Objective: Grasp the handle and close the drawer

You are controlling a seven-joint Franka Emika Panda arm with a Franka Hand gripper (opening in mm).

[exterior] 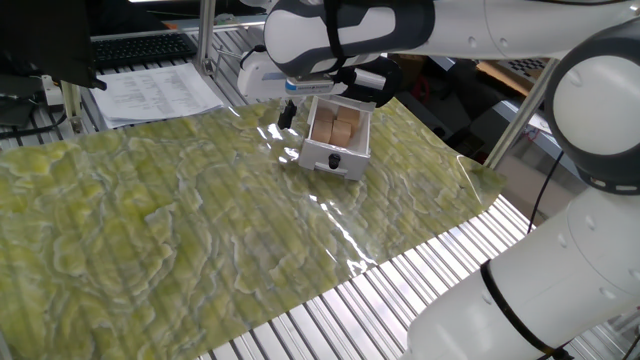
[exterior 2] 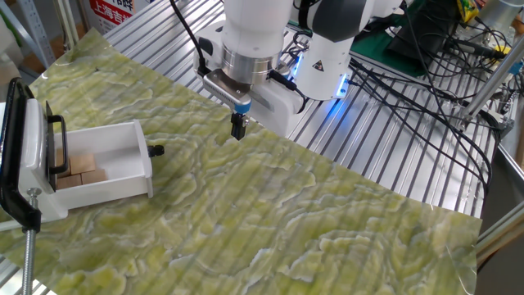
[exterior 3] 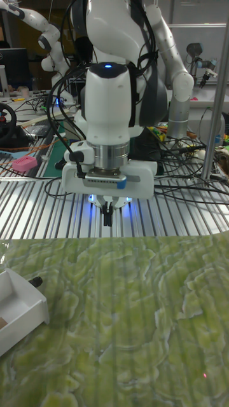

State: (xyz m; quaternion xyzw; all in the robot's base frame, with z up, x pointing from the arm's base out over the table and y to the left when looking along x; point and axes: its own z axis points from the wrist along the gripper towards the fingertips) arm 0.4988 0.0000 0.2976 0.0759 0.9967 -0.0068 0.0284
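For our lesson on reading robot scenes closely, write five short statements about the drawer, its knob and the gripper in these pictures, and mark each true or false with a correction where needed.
1. The drawer stands open, with wooden blocks showing inside. True.
2. The gripper is clamped on the handle. False: it hangs apart from the knob, touching nothing.
3. The jaws are spread wide. False: they stand close together, with nothing between them.
4. The drawer rests on a green patterned mat. True.
5. The handle is red. False: it is a small black knob on the white front panel.
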